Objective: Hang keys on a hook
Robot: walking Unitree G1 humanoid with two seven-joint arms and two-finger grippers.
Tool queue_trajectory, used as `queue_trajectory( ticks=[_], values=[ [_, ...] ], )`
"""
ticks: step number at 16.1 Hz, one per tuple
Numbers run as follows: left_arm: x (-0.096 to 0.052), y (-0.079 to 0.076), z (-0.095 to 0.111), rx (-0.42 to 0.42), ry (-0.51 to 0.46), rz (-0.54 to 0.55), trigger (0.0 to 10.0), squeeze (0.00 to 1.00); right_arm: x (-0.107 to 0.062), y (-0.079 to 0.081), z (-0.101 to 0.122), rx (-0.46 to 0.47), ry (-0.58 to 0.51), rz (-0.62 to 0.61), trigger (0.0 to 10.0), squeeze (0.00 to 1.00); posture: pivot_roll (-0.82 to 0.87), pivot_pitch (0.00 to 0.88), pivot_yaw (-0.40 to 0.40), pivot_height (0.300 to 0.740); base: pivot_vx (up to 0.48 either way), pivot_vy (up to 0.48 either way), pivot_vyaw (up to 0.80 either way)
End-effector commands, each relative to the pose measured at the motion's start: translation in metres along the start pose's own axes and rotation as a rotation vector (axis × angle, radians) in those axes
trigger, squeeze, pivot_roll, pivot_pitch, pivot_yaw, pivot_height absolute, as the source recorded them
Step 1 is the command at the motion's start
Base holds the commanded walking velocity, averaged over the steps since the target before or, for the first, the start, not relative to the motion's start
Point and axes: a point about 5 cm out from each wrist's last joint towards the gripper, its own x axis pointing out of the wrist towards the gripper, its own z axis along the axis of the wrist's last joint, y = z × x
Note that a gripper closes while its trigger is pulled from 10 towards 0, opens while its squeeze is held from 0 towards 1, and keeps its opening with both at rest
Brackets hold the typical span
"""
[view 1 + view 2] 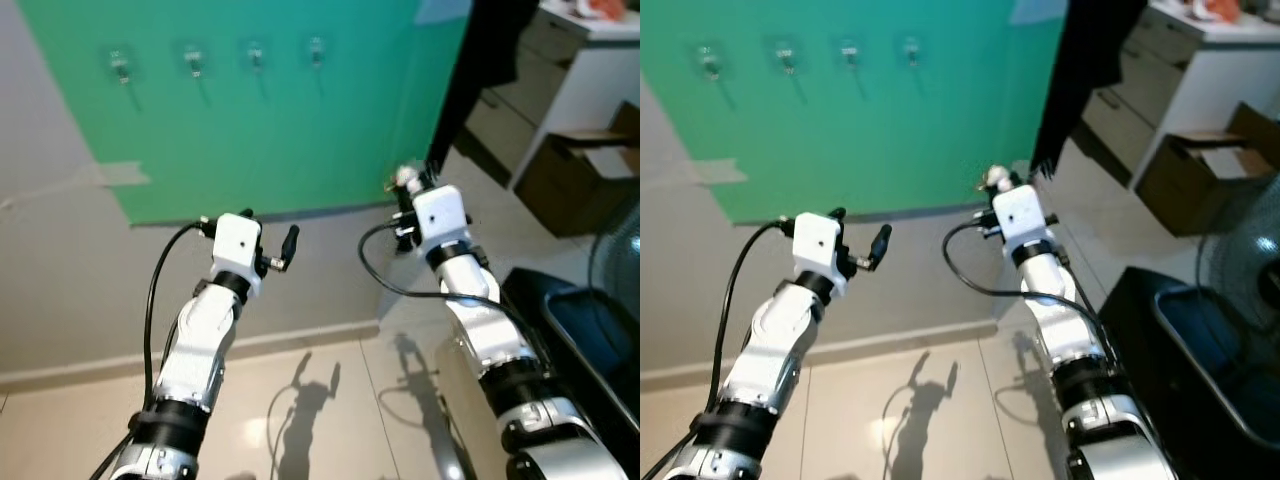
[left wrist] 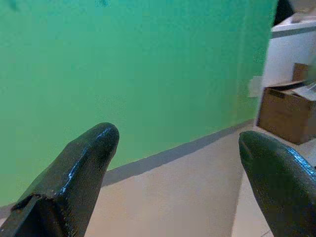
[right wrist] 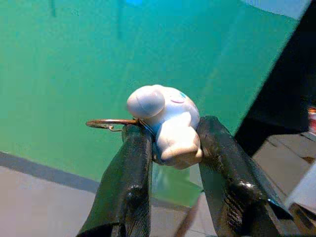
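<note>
No legible writing was noted on any item. A green panel [image 1: 260, 110] on a grey wall carried a row of four clear hooks [image 1: 254, 55], with a tiled floor [image 1: 330, 400] below and a cardboard box [image 1: 575, 170] beside white cabinets to the right. The right claw [image 3: 170, 140] was clamped on a white figurine keychain [image 3: 168, 123] with its metal ring [image 3: 106, 123] protruding, held well below the hooks. The left claw [image 2: 177, 148] stood wide apart, holding nothing.
</note>
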Motion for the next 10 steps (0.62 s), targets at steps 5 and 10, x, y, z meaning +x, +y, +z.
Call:
queue_trajectory(
  ticks=[5,10],
  values=[
    [-0.0023,-0.0004,-0.0019,0.012,0.016,0.028,10.0,0.0,-0.0021,0.011,0.0056,0.047,-0.006,0.035,10.0,0.0,-0.01,0.0,-0.025,0.74,0.268,0.0,0.0],
    [-0.0013,-0.0043,0.0032,0.033,-0.007,0.01,10.0,0.0,-0.0059,0.0124,0.0022,0.044,0.01,0.036,10.0,0.0,-0.02,0.0,-0.021,0.74,0.448,0.0,0.0]
  ],
)
